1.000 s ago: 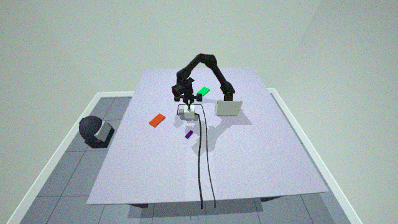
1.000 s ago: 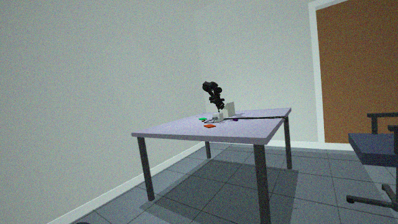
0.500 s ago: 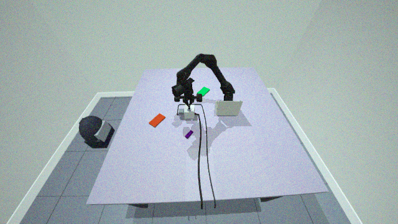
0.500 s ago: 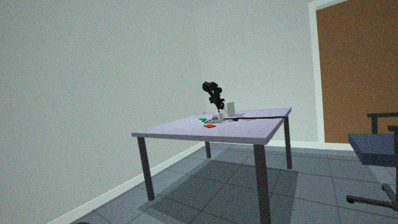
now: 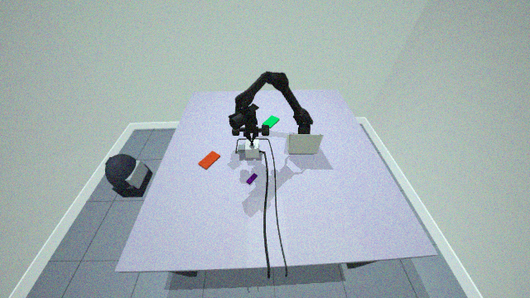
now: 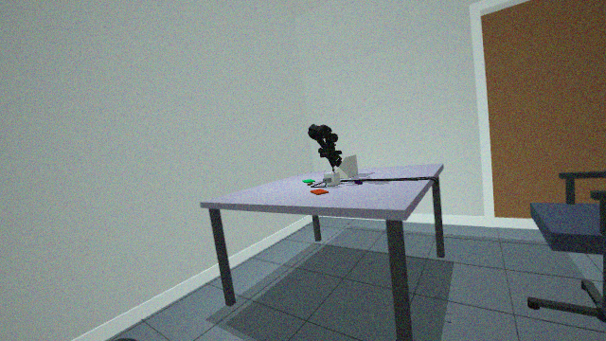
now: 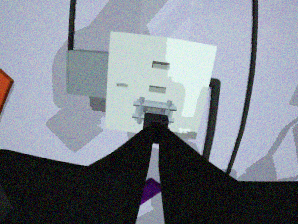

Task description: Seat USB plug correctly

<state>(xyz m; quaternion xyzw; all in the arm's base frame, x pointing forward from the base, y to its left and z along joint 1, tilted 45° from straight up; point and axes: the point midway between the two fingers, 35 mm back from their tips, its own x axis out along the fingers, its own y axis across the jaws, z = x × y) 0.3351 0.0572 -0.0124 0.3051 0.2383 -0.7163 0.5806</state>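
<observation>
The white power cube [image 5: 252, 153] [image 6: 331, 178] [image 7: 133, 96] stands on the lilac table [image 5: 331, 199] [image 6: 284, 194] near its middle. In the wrist view its top shows three small slots and, at the near edge, the grey USB plug [image 7: 154, 108]. My gripper [image 7: 156, 135] [image 5: 250, 141] [image 6: 334, 167] points straight down over the cube and is shut on the USB plug, its black fingers meeting at the plug's body. How deep the plug sits in the socket is hidden by the fingers. Two black cables [image 5: 266, 207] [image 7: 250, 63] run from the cube to the table's front edge.
An orange flat block [image 5: 209, 160] [image 6: 319, 191] lies left of the cube, a green one [image 5: 271, 121] [image 6: 308, 181] behind it, a small purple one [image 5: 251, 179] [image 7: 150, 191] in front. A grey-white box [image 5: 305, 144] [image 6: 350, 167] stands by the arm's base. A chair [image 6: 568, 227] stands off the table.
</observation>
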